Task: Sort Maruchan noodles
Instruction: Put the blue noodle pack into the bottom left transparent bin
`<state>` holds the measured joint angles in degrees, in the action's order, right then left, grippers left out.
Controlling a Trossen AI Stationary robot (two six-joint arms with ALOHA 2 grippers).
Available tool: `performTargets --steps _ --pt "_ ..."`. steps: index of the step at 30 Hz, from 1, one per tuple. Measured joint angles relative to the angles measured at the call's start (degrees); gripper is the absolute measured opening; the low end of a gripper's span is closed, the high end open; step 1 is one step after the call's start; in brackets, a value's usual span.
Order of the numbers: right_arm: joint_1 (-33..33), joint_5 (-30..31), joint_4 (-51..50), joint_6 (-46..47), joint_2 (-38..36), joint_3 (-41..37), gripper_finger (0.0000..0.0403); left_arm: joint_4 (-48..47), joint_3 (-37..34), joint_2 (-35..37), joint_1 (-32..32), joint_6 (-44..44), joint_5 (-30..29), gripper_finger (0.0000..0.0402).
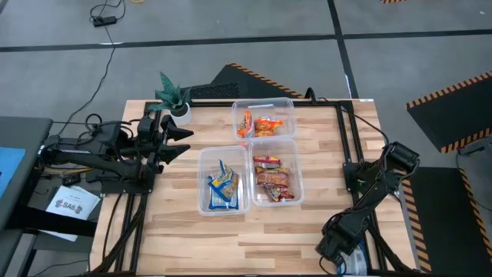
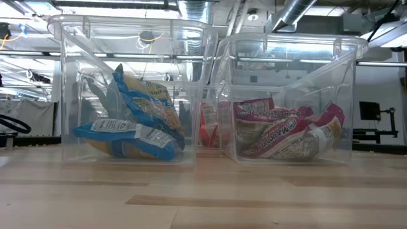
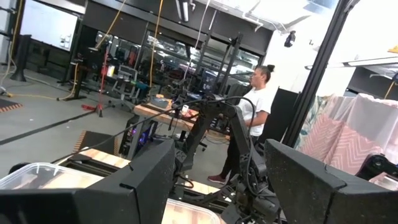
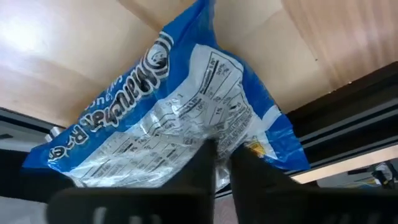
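Blue-and-white packet [image 4: 168,118] fills the right wrist view, pinched at its lower edge by the right claw [image 4: 222,163], fingers pressed onto the wrapper. In the high view that claw sits at lower right [image 1: 347,248], hanging over the table [image 1: 323,223] edge by the frame rail, well apart from the tubs.

Risks: the grip looks thin (just a fold of crinkly film), so the packet could slip out during the carry and drop off the table, out of reach. It still lies on the table and could snag the rail or a tub wall, or land in the wrong tub.

Sorted so far, high view: blue packets [image 1: 223,187] in the centre-left tub [image 1: 203,178], red packets [image 1: 273,181] in the tub beside it, orange packets [image 1: 260,125] in the upper-centre tub.

Left claw [image 1: 187,141] waits at upper left near the plant [image 1: 172,96], fingers spread.

Writing: "Maruchan" logo on the held packet, plus a nutrition panel too small to read; "Maruchan" also shows on a red packet [image 2: 286,130] in the low view.
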<state>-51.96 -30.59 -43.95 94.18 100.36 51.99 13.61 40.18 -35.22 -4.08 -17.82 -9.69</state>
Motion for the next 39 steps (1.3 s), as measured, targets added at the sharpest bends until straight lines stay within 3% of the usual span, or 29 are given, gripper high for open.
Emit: performTargets --steps 6,11,17,28,39 --pt "0.0 -0.7 0.2 -2.7 -0.1 -0.1 0.0008 0.0 0.0 0.0 0.0 0.0 0.0 0.0235" --pt "0.4 0.1 -0.1 -4.7 -2.8 -0.3 0.0006 0.0 0.0 0.0 0.0 0.0 0.0 0.0235" --pt "0.7 6.7 -0.3 -6.6 -10.2 -0.5 0.0004 0.0 0.0 0.0 0.0 0.0 0.0 0.0235" --pt "4.5 13.6 12.1 -13.9 -26.4 -0.3 0.0004 0.0 0.0 0.0 0.0 0.0 -1.5 0.0235" --pt "10.7 14.4 23.3 -24.8 -27.8 -0.2 0.0003 0.0 0.0 0.0 0.0 -0.3 -2.0 0.0235"
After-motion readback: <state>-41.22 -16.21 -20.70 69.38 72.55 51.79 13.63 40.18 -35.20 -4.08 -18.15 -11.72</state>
